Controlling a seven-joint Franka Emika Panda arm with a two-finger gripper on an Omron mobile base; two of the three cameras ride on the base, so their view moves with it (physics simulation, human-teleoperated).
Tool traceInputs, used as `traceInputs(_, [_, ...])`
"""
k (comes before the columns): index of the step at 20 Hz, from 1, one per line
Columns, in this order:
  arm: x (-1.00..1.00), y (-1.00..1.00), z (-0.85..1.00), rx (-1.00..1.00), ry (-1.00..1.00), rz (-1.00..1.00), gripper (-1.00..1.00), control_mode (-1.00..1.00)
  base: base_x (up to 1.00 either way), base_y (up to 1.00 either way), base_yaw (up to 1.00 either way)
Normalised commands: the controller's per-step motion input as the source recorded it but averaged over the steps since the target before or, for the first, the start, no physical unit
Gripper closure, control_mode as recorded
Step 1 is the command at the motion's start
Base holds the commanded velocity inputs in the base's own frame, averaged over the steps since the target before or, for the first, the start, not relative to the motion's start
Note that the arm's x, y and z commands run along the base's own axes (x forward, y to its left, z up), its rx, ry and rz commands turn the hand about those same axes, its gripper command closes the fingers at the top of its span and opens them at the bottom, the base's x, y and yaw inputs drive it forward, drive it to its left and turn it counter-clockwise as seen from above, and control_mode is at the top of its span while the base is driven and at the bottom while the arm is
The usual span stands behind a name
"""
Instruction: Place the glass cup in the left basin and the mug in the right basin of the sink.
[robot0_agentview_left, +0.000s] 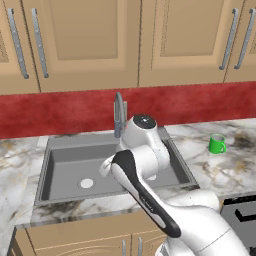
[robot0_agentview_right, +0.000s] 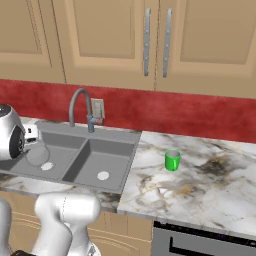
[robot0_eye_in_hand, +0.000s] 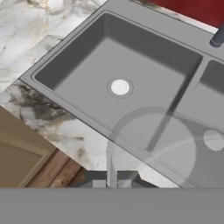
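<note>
The two-finger gripper (robot0_eye_in_hand: 112, 183) has its small dark tips drawn close together on the wall of the small clear, colourless glass tumbler (robot0_eye_in_hand: 153, 144), which it holds above the dark grey matte double-bowl sink (robot0_agentview_left: 55, 145); in the hand view the see-through cup shows as a pale round outline over the central divider between the two bowls. In the right base view the same glass cup (robot0_agentview_right: 39, 154) hangs just beside the white wrist, over the wider left basin (robot0_agentview_right: 55, 150). That left basin is a dark grey rectangular bowl with a round pale drain (robot0_eye_in_hand: 120, 87) and nothing rests on its floor; the narrower right basin (robot0_agentview_right: 107, 162), on the far side of the divider, likewise holds only its pale drain. A curved grey metal faucet (robot0_agentview_right: 80, 107) rises behind the sink against the red backsplash. The small bright green cylindrical mug (robot0_agentview_right: 172, 160) stands upright on the marbled white countertop (robot0_agentview_right: 210, 185) to the right of the sink, well apart from the gripper and from the held glass, with its little side handle seen in the left base view (robot0_agentview_left: 217, 144)
</note>
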Motion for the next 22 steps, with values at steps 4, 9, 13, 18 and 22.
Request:
traceInputs(4, [0.34, 0.43, -0.03, 0.0, 0.0, 0.0, 1.0, -1.0, 0.0, 0.0, 0.0])
traceInputs(9, [0.3, 0.37, -0.04, 0.0, 0.0, 0.0, 1.0, -1.0, 0.0, 0.0, 0.0])
traceInputs(13, [0.37, 0.23, -0.11, 0.0, 0.0, 0.0, 1.0, -1.0, 0.0, 0.0, 0.0])
traceInputs(18, [0.33, 0.04, -0.2, 0.0, 0.01, 0.0, 1.0, -1.0, 0.0, 0.0, 0.0])
traceInputs(22, [0.36, 0.02, -0.24, 0.0, 0.0, 0.0, 1.0, -1.0, 0.0, 0.0, 0.0])
